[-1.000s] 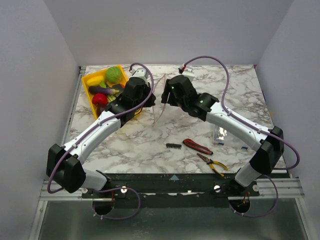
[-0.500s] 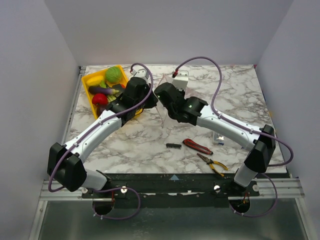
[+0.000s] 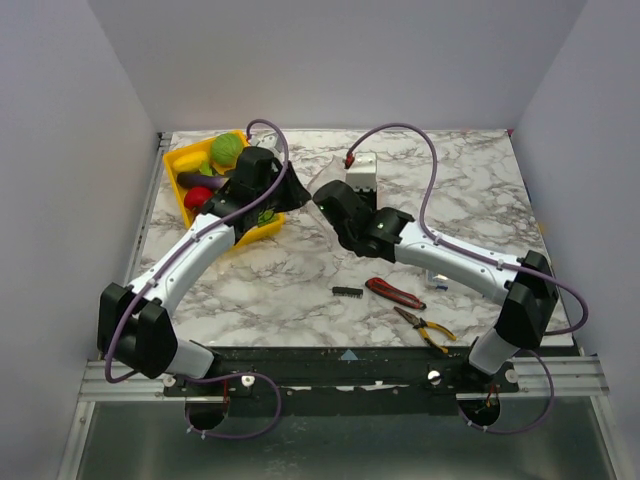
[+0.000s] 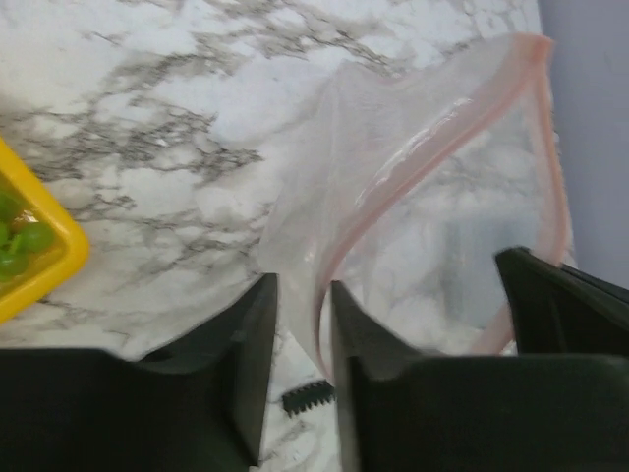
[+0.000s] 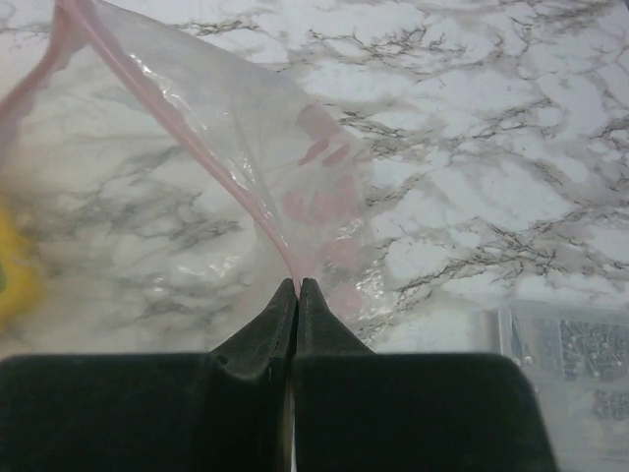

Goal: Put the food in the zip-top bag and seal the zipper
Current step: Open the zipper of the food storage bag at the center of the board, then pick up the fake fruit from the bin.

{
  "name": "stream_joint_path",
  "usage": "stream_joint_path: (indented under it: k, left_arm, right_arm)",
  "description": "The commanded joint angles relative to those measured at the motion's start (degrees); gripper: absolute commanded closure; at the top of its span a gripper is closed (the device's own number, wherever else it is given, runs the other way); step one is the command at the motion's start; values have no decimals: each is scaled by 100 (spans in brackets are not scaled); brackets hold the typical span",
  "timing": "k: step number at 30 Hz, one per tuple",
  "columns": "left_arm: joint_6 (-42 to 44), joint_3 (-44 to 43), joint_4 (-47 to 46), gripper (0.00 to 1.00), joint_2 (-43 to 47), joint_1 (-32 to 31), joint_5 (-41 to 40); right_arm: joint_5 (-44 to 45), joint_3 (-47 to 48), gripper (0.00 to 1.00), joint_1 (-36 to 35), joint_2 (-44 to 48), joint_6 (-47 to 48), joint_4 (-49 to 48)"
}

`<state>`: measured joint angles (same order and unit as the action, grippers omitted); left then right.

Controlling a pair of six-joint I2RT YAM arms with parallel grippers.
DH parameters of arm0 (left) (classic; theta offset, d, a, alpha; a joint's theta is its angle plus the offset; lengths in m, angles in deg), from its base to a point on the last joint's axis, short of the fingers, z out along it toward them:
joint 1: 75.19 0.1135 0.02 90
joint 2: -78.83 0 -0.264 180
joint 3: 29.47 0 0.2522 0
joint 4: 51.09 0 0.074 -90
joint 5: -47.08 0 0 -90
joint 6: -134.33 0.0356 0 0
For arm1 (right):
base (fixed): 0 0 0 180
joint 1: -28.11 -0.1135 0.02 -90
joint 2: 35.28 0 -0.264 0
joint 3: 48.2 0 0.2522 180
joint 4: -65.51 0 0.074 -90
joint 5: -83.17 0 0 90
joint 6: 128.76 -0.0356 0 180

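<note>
The zip-top bag (image 4: 432, 206) hangs clear and crinkly above the marble between my two grippers, its mouth gaping. Its pinkish zipper (image 4: 418, 162) runs along the mouth edge. My right gripper (image 5: 297, 287) is shut on that strip (image 5: 177, 108) and holds the bag (image 5: 226, 187) up. My left gripper (image 4: 303, 329) stands open, and the bag's edge passes loosely through the gap between its jaws. In the top view the left gripper (image 3: 290, 195) and right gripper (image 3: 318, 195) are close together. The food, a green round piece (image 3: 228, 150), a red one (image 3: 196, 197) and an aubergine (image 3: 200, 180), lies in the yellow tray (image 3: 175, 160).
The yellow tray's corner (image 4: 29, 265) is just left of my left gripper. A small black toothed part (image 3: 347, 291), a red-handled tool (image 3: 395, 292) and yellow-handled pliers (image 3: 425, 328) lie near the front. A rigid clear box (image 5: 570, 354) sits under the right arm.
My right gripper turned at the bag's mouth and shut on the pink strip. My left gripper, shut before, has opened.
</note>
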<state>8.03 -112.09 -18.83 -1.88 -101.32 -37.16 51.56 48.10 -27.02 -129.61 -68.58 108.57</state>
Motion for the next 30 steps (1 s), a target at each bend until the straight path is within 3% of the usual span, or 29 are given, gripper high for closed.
stream_joint_path:
  k: [1, 5, 9, 13, 17, 20, 23, 27, 30]
  left_arm:
    - [-71, 233, -721, 57, 36, 21, 1370]
    - [271, 193, -571, 34, 248, 56, 1201]
    - [245, 375, -410, 23, 696, 478, 1237]
    - [176, 615, -45, 21, 1057, 1250, 404]
    - [632, 213, 395, 21, 810, 1474, -2184]
    - [1091, -478, 1151, 18, 82, 1526, -3267]
    - [1133, -627, 1335, 14, -301, 1644, -3417]
    - [1369, -435, 995, 14, -741, 1842, -3209]
    - [1339, -667, 1267, 14, -1224, 1966, -3364]
  right_arm:
    - [-170, -189, 100, 28, 64, 449, -759]
    - [-155, -196, 100, 103, -62, 469, -703]
    - [-351, -216, 100, 228, -48, 531, -698]
    - [-472, -322, 100, 282, 6, 514, -764]
    - [-684, -522, 100, 324, 109, 524, -998]
    - [-798, -590, 100, 352, 144, 578, -1071]
    - [-823, -627, 100, 354, 209, 575, -1066]
    - [-858, -687, 100, 362, 337, 576, -1094]
    - [-834, -697, 100, 374, 387, 601, -1102]
